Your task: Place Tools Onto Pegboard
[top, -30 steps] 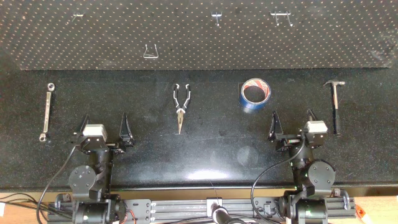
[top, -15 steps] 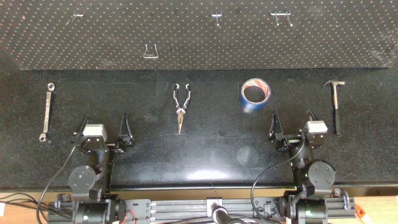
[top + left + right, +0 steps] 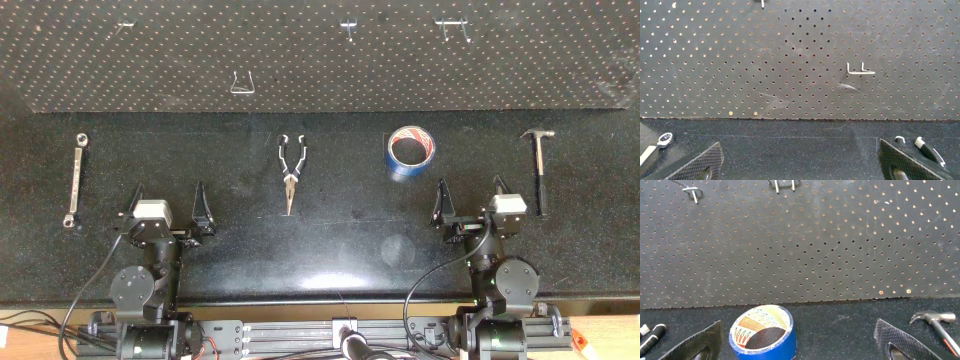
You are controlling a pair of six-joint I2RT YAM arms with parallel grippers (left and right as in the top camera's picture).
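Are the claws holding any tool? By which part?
Nothing is held. The left claw and the right claw are both open and empty; the wrench, pliers, tape and hammer lie apart from them.

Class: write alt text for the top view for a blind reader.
Four tools lie in a row on a black table below a perforated grey pegboard: silver metal wrench, white-handled pliers, blue tape roll, black-handled hammer. The left arm and right arm stand at the bottom edge, jaws open and empty.
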